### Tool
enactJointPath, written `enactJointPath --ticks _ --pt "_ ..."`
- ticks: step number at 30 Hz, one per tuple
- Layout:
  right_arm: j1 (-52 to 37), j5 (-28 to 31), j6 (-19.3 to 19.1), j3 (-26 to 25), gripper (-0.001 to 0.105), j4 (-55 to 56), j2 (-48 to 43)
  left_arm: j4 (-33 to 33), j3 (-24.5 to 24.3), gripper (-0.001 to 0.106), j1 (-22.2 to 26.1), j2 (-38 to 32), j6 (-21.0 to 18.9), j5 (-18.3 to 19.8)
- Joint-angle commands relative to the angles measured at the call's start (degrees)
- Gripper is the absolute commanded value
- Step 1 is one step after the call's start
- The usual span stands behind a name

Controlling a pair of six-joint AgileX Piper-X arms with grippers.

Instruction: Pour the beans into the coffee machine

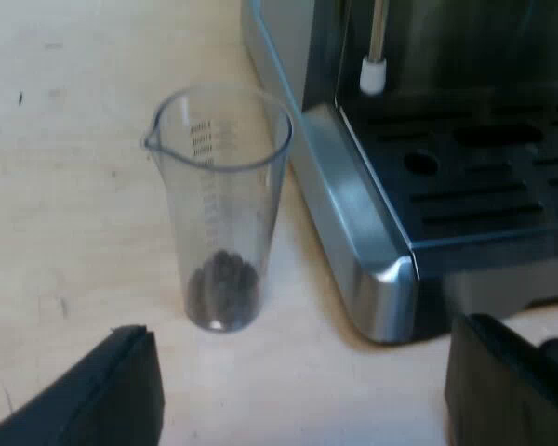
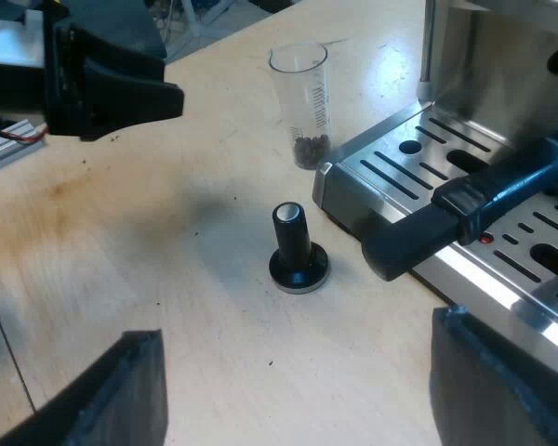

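A clear measuring glass [image 1: 219, 186] stands upright on the wooden table, close to the corner of the espresso machine [image 1: 372, 232]. A small heap of dark beans [image 1: 223, 288] lies in its bottom. My left gripper [image 1: 302, 400] is open just short of the glass, which stands beyond the gap between its black fingers [image 1: 121, 390], untouched. In the right wrist view the same glass [image 2: 302, 102] stands by the machine's drip tray [image 2: 400, 177]. My right gripper [image 2: 298, 400] is open and holds nothing, above the table near the tamper. The left arm's gripper [image 2: 112, 79] hovers some way from the glass.
A tamper with a black knob [image 2: 298, 249] stands on the table near the machine's corner. The holder's dark handle [image 2: 446, 218] sticks out over the drip tray. A white-tipped steam wand [image 1: 373, 74] hangs above the tray. Bare wood lies around the glass and the tamper.
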Motion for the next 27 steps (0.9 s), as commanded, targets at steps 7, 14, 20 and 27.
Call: enactJointPath --ticks 7,14,20,27 --pt "0.1 -0.3 -0.8 -0.5 0.062 -0.9 -0.2 -13.2 3.8 0.066 -0.3 5.7 -1.0 0.3" --pt "0.1 -0.3 -0.8 -0.5 0.062 -0.9 -0.2 -23.1 5.2 0.066 -0.3 9.8 -1.0 -0.2" --pt "0.1 -0.3 -0.8 -0.5 0.062 -0.9 -0.2 -29.6 5.3 0.083 -0.3 16.9 -0.5 -0.4" --pt "0.1 -0.3 -0.8 -0.5 0.062 -0.9 -0.2 -36.4 5.6 0.089 -0.3 25.9 0.6 -0.4"
